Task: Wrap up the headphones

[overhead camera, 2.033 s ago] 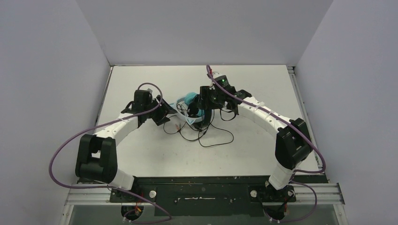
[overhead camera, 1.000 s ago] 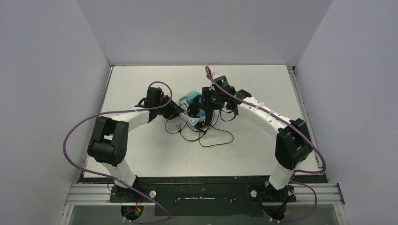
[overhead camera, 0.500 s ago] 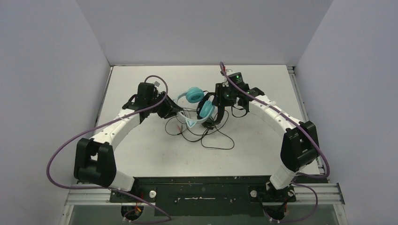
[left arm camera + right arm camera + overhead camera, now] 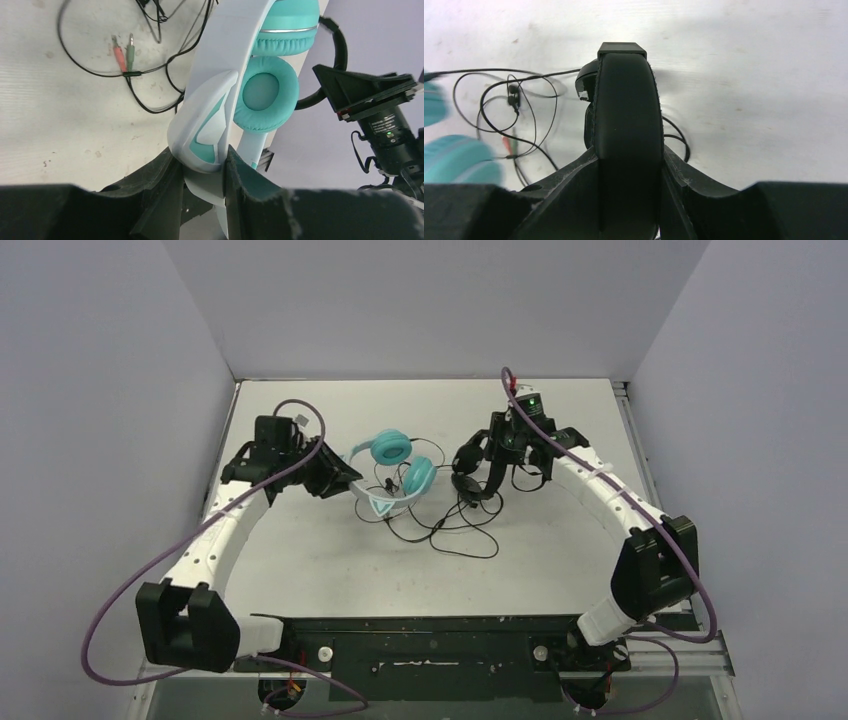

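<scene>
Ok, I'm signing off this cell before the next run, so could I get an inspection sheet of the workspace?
Surface: white tabletop, lightly scuffed.
Job's things: teal over-ear headphones with pale cat-ear headband, unwrapped, held by the headband.
Clutter: all-black padded headphones, also held.
End effectors: left end effector shut on the pale headband; right end effector shut on the black headband.
Cables: thin black cables tangled loose on the tabletop; pink and green plugs lying free.
Surroundings: plain grey walls on three sides; nothing else seen.
</scene>
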`<act>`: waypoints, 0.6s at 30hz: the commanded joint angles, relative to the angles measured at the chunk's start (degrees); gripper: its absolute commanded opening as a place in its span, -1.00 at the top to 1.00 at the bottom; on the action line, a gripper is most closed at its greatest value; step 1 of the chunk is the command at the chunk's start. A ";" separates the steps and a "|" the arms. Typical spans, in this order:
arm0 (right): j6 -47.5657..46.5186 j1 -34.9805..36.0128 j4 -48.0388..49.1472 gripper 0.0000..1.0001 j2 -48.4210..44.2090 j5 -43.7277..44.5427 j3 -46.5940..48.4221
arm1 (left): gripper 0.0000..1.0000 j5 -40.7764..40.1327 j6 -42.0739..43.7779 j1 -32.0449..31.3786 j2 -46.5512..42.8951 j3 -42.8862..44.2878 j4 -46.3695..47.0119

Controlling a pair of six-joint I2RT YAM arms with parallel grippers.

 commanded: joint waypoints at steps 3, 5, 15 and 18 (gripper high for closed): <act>3.41 -4.76 -3.70 0.59 -9.22 14.08 0.94 | 0.90 -3.03 -3.45 4.33 -14.44 3.17 2.26; 4.41 -6.12 -4.94 0.59 -11.36 17.58 1.38 | 0.90 -6.30 -3.41 6.19 -17.50 3.84 1.71; 18.95 -15.65 -18.50 0.75 -16.81 46.56 8.30 | 0.90 -47.57 2.23 9.26 -22.59 25.19 -18.00; 18.09 -16.92 -17.28 0.75 -17.55 45.35 6.34 | 0.90 -53.16 2.95 9.24 -24.39 26.22 -17.67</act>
